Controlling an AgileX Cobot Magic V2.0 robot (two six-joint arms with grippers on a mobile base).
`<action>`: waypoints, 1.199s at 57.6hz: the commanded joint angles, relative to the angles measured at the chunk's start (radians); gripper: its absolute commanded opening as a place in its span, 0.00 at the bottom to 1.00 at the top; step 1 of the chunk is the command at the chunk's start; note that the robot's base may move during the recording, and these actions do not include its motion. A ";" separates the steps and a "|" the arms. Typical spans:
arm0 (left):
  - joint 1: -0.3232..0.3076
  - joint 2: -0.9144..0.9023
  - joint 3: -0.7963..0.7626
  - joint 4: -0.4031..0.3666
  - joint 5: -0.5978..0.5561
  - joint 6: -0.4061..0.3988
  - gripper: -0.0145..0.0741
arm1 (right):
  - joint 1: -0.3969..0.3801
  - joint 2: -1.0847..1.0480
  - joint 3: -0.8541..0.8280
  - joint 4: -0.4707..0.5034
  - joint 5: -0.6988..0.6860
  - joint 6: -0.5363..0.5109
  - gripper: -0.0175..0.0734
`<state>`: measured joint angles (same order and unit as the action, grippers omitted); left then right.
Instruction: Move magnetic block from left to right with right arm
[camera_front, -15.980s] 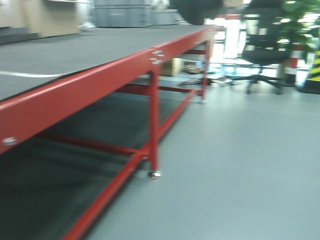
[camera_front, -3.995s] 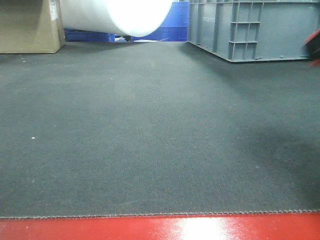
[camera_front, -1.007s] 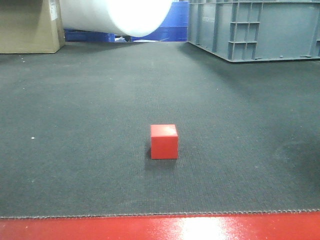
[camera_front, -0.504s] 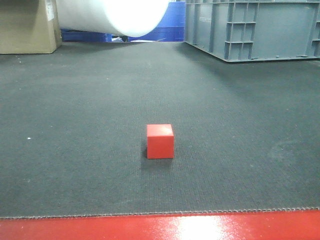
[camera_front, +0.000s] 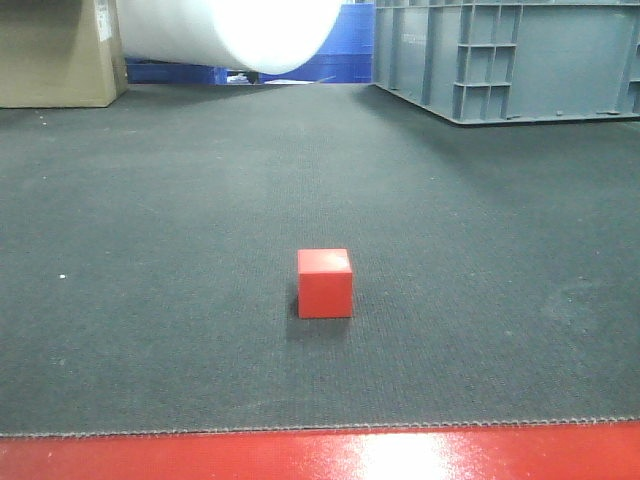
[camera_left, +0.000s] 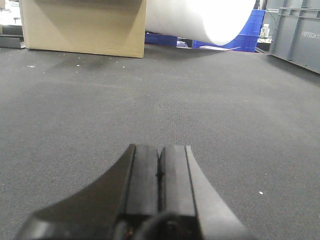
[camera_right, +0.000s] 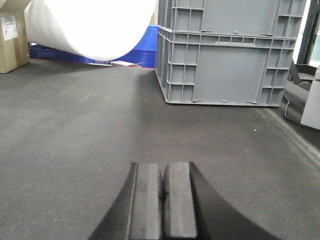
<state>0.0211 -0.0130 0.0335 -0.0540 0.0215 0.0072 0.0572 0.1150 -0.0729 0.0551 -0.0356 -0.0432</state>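
Observation:
The magnetic block (camera_front: 325, 283), a small red cube, rests on the dark mat (camera_front: 150, 300) near the middle of the front view, a little back from the red table edge (camera_front: 320, 455). No gripper touches it, and neither arm appears in that view. My left gripper (camera_left: 159, 165) is shut with its pads together and nothing between them, well above bare mat. My right gripper (camera_right: 163, 180) is likewise shut and empty over the mat. The block shows in neither wrist view.
A large grey crate (camera_front: 510, 55) stands at the back right; in the right wrist view the crate (camera_right: 225, 55) lies ahead. A white roll (camera_front: 230, 30) and a cardboard box (camera_front: 55, 50) are at the back left. Blue bins (camera_front: 340, 55) sit behind them.
Four seconds ago the mat was bare; by one second ago the block stood at its centre. Since then it has stayed put, with only slight camera shift.

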 joint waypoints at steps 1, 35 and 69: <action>-0.007 -0.010 0.007 -0.003 -0.078 -0.007 0.02 | -0.005 -0.021 0.015 0.003 -0.106 -0.008 0.24; -0.007 -0.010 0.007 -0.003 -0.078 -0.007 0.02 | -0.005 -0.146 0.103 -0.001 -0.081 -0.008 0.24; -0.007 -0.010 0.007 -0.003 -0.078 -0.007 0.02 | -0.005 -0.146 0.103 -0.001 -0.081 -0.008 0.24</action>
<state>0.0211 -0.0130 0.0335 -0.0540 0.0215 0.0072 0.0572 -0.0099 0.0296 0.0551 -0.0346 -0.0432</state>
